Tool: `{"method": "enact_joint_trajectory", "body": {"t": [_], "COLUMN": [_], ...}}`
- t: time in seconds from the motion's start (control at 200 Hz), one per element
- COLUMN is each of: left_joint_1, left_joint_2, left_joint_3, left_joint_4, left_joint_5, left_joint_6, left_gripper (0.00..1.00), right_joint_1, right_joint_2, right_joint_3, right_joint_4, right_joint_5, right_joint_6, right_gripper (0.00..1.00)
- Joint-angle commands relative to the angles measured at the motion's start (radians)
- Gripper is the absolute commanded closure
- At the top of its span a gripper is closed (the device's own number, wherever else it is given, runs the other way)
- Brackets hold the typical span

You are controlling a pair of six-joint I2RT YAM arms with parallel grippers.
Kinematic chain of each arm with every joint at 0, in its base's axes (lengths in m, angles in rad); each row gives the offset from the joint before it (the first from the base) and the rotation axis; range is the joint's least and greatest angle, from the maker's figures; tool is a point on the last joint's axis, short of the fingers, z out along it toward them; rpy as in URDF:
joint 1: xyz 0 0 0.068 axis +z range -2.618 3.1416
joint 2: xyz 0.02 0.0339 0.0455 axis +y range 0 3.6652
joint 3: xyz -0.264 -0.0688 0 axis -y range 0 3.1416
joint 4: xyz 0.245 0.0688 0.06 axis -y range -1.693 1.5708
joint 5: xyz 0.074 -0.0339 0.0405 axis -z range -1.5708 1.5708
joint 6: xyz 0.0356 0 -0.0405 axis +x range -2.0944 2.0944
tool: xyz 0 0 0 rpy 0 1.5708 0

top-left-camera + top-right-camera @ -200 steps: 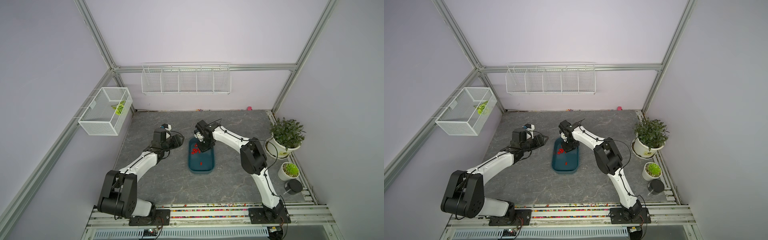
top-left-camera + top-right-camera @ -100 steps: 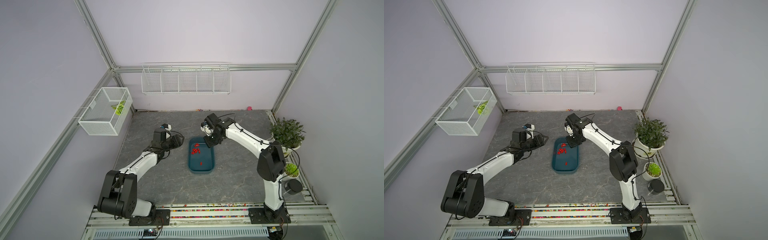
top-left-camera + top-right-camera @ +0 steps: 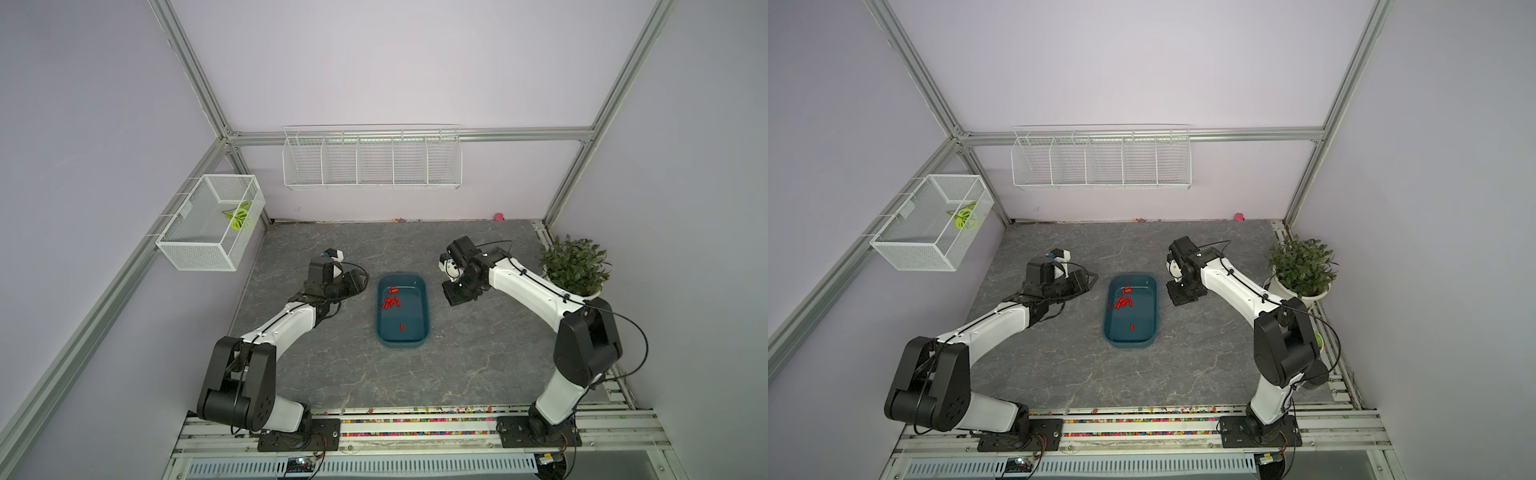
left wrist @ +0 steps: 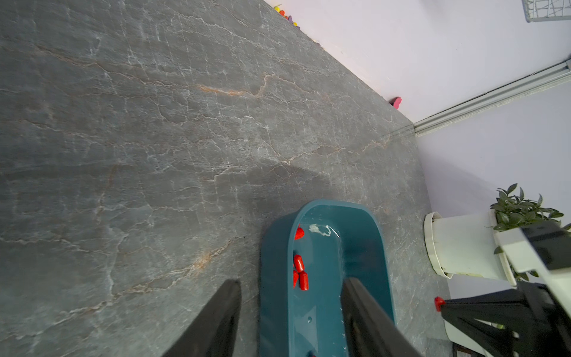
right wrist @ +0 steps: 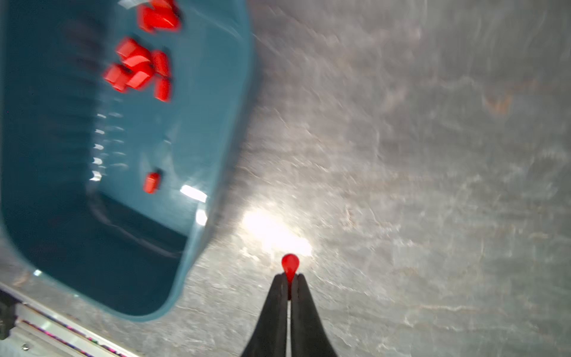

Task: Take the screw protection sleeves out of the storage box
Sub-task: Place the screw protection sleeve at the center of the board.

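**One sleeve out, the rest in the box**

At the left edge of both top views a white mesh basket [image 3: 195, 253] hangs on the wall, with a green leaf [image 3: 237, 217] in it. Right of it, left of centre, my left pincer [image 3: 364, 279] lies low over the tabletop [image 3: 332, 374] and points at the storage box. Its fingers are spread with nothing between them, just short of the box's left wall. In the left wrist view the two dark fingers [image 4: 216, 315] frame that wall and rim.

The storage box [image 3: 401, 344] sits at the centre of the frame, its long side running up and down the picture. The screw protection sleeves [image 3: 390, 301] lie inside. A tight cluster fills the upper left part of the floor, a few lie together just above it near the top wall, and one sits alone towards the bottom end.

Just right of the box and clear of its rim, my right pincer [image 3: 453, 298] points down at bare tabletop. Its fingers are pressed together on a held sleeve [image 5: 290, 263] — in the right wrist view the red tip pokes out beyond the fingertips, outside the box. I cannot tell whether it touches the stone.

Near the right edge stands a potted plant [image 3: 575, 266].
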Motion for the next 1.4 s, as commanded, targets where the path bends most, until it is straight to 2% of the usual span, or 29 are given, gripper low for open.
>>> {"method": "enact_joint_trajectory", "body": {"t": [0.0, 0.21, 0.605, 1.01, 1.395], "left_joint_1": [-0.021, -0.052, -0.054, -0.053, -0.053], "left_joint_2": [0.028, 0.060, 0.097, 0.196, 0.223], "left_joint_3": [0.048, 0.075, 0.098, 0.187, 0.322], "left_joint_4": [-0.017, -0.032, -0.069, -0.189, -0.490], "left_joint_5": [0.000, -0.001, 0.003, 0.010, -0.078], "left_joint_6": [-0.004, -0.001, -0.014, -0.013, 0.118], "left_gripper": [0.42, 0.42, 0.43, 0.44, 0.45], "right_joint_1": [-0.009, -0.011, -0.010, -0.010, -0.010], "right_joint_2": [-0.007, 0.043, 0.144, 0.190, 0.185], "right_joint_3": [-0.053, -0.091, -0.085, -0.070, -0.055], "right_joint_4": [0.062, 0.110, 0.156, 0.172, 0.152], "right_joint_5": [-0.009, -0.004, -0.018, -0.005, -0.007], "right_joint_6": [0.018, 0.025, 0.023, 0.022, 0.016], "right_gripper": [0.91, 0.91, 0.91, 0.90, 0.79]}}
